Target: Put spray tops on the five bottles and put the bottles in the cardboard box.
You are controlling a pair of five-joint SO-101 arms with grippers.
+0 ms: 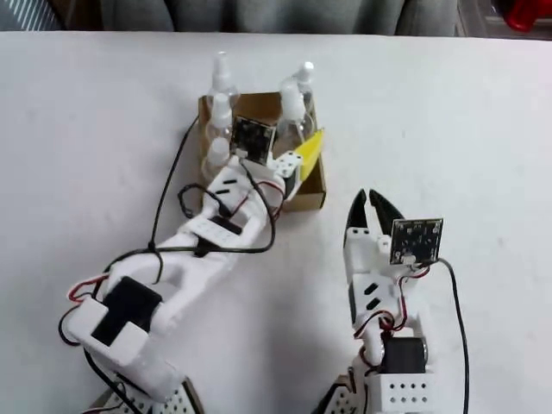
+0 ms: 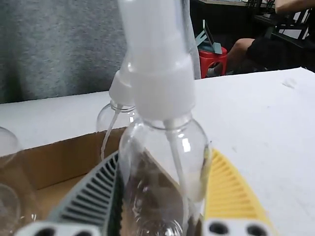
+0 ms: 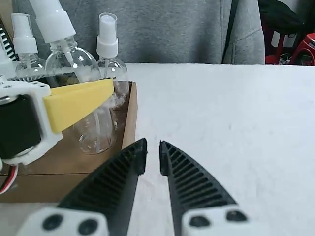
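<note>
Cardboard box (image 1: 308, 203) upper centre on bench (image 1: 448, 121), bottles (image 1: 221, 121) inside. Left end effector (image 1: 297, 145) over box's right part, gripping one bottle (image 1: 291, 108). Right end effector (image 1: 369, 205) lower right of box, apart.

We look over a white bench (image 1: 483, 129) whose top is plain and evenly lit, with only soft shadows on it. Along its far edge grey cloth (image 3: 172, 29) hangs in loose folds, like a curtain, close behind the bench. Past the far right corner the room turns dark, and there we make out a red stool (image 2: 212, 58) among dim furniture.
</note>
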